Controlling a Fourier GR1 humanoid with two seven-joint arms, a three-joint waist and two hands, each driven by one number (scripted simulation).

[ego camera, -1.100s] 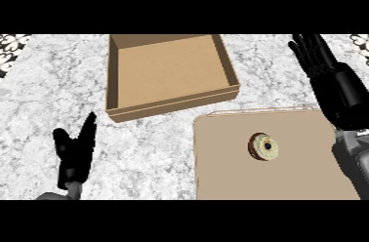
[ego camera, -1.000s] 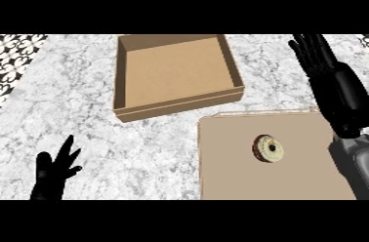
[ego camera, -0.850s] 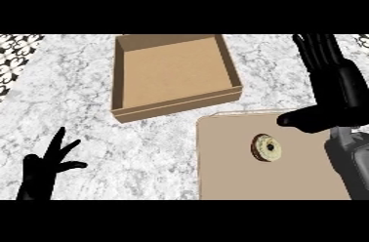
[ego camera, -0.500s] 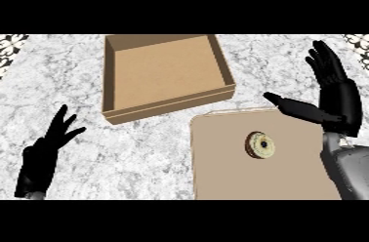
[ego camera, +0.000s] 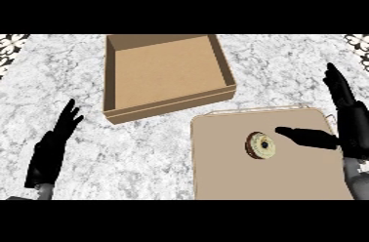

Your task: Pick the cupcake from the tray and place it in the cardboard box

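Cupcake point(ego camera: 261, 145) seen from above as a small round shape, resting near the middle of the tan tray point(ego camera: 238, 177), untouched. Right hand point(ego camera: 346, 124) raised at the view's right edge above the tray's right rim, fingers point(ego camera: 336, 86) straight and pointing up the view, thumb point(ego camera: 306, 137) stretched out leftward over the tray toward the cupcake, tip just beside it yet apart. Fingers spread open, holding nothing. Grey right forearm point(ego camera: 357, 180) entering from the lower right corner. Left hand point(ego camera: 51, 151) at the lower left over the marbled bench point(ego camera: 130, 153), well apart from both containers, fingers straight and relaxed, pointing up and slightly right, empty. Cardboard box point(ego camera: 119, 111) open-topped at upper centre of the bench, turned a little askew, its brown floor bare, nothing inside. Box's near right corner just beside the tray's far edge; touching or not, cannot tell. Tray carrying only the cupcake.
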